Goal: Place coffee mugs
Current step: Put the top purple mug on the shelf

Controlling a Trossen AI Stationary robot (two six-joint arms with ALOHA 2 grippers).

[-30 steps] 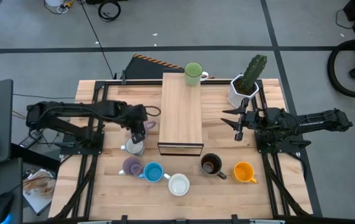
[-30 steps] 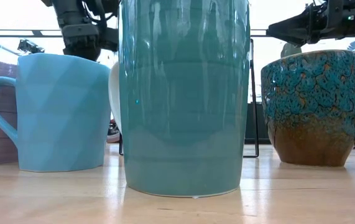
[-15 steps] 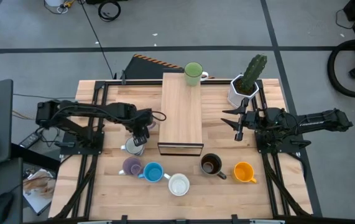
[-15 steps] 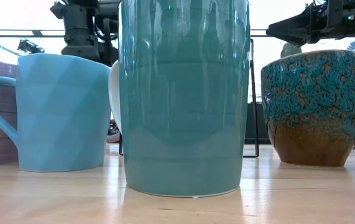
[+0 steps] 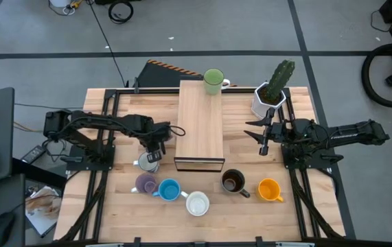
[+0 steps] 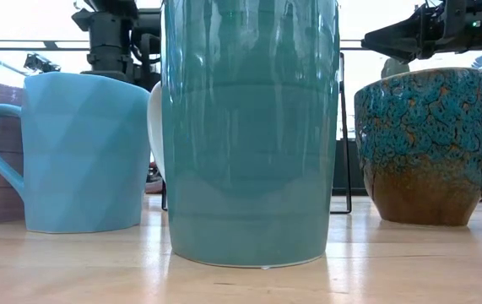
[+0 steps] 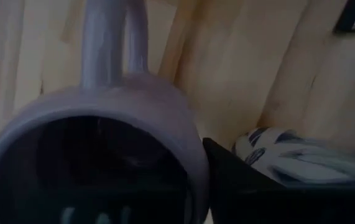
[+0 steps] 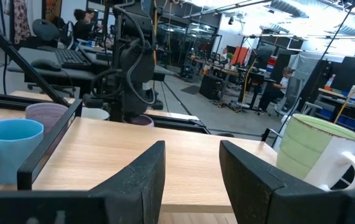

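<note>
- The left gripper is down over a small round lilac mug, just left of the long raised wooden shelf.
- One dark finger sits outside the mug's rim. The jaws are almost shut at the lilac mug's rim.
- A white mug stands just beside it, toward the front.
- The shelf lies to the right of this mug, so I think the left arm, being nearer, should lift it there.
- A green mug already stands on the shelf's far end.
- The right gripper waits with its jaws apart.
</note>
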